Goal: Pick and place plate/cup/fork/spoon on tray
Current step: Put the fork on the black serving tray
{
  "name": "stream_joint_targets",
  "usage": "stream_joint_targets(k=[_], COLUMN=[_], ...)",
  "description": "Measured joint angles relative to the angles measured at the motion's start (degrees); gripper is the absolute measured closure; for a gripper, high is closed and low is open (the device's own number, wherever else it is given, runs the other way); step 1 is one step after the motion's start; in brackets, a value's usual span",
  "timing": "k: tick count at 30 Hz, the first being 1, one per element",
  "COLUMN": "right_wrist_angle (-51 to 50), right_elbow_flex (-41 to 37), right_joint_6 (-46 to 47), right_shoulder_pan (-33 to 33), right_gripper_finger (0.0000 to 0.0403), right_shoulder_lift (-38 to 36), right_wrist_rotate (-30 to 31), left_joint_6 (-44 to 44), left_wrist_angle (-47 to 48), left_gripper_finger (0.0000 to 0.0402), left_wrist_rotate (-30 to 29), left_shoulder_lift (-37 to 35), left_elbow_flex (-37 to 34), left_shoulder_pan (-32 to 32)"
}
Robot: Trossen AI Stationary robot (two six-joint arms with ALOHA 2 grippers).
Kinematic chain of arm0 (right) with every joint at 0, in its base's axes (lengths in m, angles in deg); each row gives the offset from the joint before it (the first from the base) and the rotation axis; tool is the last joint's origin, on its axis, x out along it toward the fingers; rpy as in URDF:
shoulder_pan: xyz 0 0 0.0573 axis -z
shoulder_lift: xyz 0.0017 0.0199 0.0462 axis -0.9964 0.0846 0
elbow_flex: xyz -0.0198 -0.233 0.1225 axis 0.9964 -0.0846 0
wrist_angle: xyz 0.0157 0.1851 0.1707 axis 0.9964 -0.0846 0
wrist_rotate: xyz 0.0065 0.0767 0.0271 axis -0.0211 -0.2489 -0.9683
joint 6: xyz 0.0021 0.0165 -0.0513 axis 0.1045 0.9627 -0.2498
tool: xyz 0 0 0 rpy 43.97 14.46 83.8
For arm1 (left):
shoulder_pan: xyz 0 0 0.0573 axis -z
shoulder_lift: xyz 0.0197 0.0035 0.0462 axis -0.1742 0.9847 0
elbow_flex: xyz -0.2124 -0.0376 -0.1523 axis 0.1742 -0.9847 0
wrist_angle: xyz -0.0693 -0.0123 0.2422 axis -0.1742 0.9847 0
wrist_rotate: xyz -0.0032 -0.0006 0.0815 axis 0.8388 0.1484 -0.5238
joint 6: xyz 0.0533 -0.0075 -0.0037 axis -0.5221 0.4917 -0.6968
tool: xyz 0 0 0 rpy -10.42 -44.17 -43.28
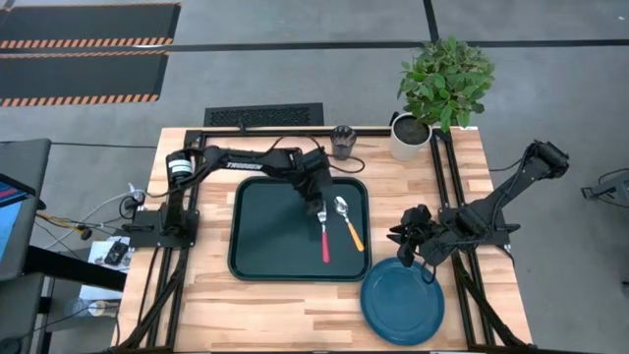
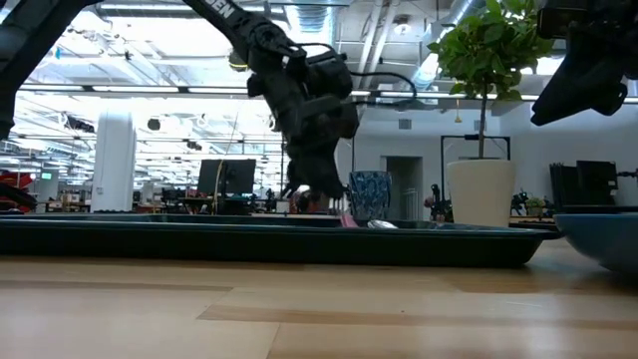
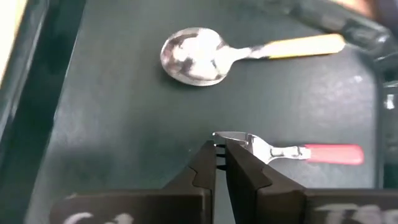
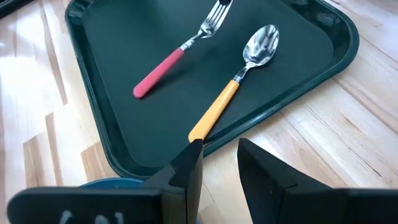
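Note:
The dark green tray (image 1: 265, 231) lies mid-table. On its right part lie the red-handled fork (image 1: 324, 241) and the orange-handled spoon (image 1: 350, 226), side by side, with their metal ends toward the far edge. My left gripper (image 3: 219, 148) reaches down over the tray, its fingers shut to a thin slit at the fork's tines (image 3: 239, 138). The blue plate (image 1: 401, 300) lies on the table near the tray's near right corner. My right gripper (image 4: 221, 155) is open and empty, well above the table between the tray and the plate. The dark cup (image 1: 342, 141) stands at the far edge. My left gripper's shut fingertips (image 3: 236, 155) come slanting down from the far left onto the tip end of the fork's tines (image 3: 225, 136). The fork is tilted, its tines end lifted, with its handle (image 3: 333, 154) free. The tips hold the tines.
A white pot with a green plant (image 1: 410, 138) stands at the far right of the table, next to the cup. Black frame rails (image 1: 447, 172) run along the table's far and side edges. The tray's left half (image 1: 260, 236) is bare.

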Motion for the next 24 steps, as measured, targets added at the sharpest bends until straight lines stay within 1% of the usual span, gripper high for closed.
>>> stream_joint_targets(k=[3, 6, 16, 20, 24], right_wrist_angle=[0.0, 0.0, 0.02, 0.09, 0.13], right_elbow_flex=[-0.01, -0.01, -0.01, 0.0, -0.01], right_joint_6=[0.01, 0.02, 0.02, 0.04, 0.04], right_shoulder_pan=[0.0, 0.0, 0.0, 0.0, 0.0], right_gripper_finger=[0.0276, 0.0276, 0.0276, 0.0276, 0.0276], right_shoulder_lift=[-0.01, -0.02, -0.02, -0.02, 0.0], right_wrist_rotate=[0.02, 0.02, 0.08, 0.15, 0.17], left_joint_6=[-2.55, -4.92, -8.38, -7.71, -5.99], left_wrist_angle=[0.2, -0.08, -1.28, -2.16, -3.44], left_gripper_finger=[0.0394, 0.0394, 0.0394, 0.0394, 0.0393], left_wrist_rotate=[1.8, 1.98, 2.15, 1.46, 1.16], left_shoulder_lift=[0.0, 0.0, 0.02, 0.02, 0.04], left_elbow_flex=[1.35, 1.58, 1.58, 1.53, 0.03], left_shoulder_pan=[-0.21, -0.21, -0.19, -0.19, -0.19])
